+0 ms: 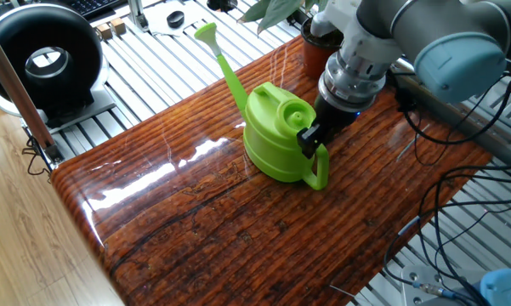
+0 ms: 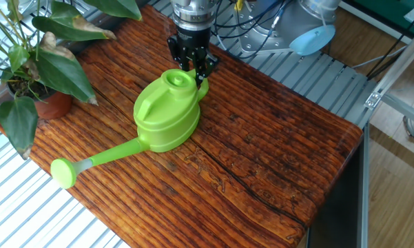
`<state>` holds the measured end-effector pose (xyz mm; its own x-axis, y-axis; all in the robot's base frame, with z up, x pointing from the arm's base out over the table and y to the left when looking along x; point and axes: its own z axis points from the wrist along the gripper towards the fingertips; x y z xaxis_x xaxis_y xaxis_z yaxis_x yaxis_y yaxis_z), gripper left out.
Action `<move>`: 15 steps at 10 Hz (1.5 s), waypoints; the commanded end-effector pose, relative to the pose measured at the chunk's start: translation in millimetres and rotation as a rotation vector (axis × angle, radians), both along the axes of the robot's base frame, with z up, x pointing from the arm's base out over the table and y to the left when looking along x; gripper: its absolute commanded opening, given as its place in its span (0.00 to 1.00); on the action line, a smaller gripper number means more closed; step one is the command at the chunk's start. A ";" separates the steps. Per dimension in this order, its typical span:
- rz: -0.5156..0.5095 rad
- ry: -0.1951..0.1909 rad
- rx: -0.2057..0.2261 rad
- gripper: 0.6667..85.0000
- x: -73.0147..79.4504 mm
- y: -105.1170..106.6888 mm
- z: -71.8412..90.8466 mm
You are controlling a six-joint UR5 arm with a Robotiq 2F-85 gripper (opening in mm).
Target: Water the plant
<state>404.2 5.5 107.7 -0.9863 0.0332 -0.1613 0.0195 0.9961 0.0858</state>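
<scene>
One plant (image 2: 38,65), one watering can (image 2: 167,110), one gripper (image 2: 193,62), one black ring-shaped device (image 1: 42,59).

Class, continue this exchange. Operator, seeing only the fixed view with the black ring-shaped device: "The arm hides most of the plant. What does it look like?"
Observer: The other fixed view shows the whole plant: broad dark leaves, some brown-edged, in a terracotta pot.
Operator: Is the spout over it?
Observer: No. The rose of the watering can lies beside the pot, apart from it.
Operator: And the pincer?
Observer: The pincer shows a finger on each side of the handle.
</scene>
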 end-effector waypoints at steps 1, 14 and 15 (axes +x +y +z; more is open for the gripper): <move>-0.079 -0.003 0.024 0.01 2.9 4.2 3.5; -0.229 -0.152 -0.034 0.01 50.4 -14.2 27.4; -0.241 -0.158 -0.049 0.01 52.4 -16.3 29.0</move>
<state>450.2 -9.3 131.5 -0.9279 0.2202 -0.3009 0.2113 0.9754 0.0620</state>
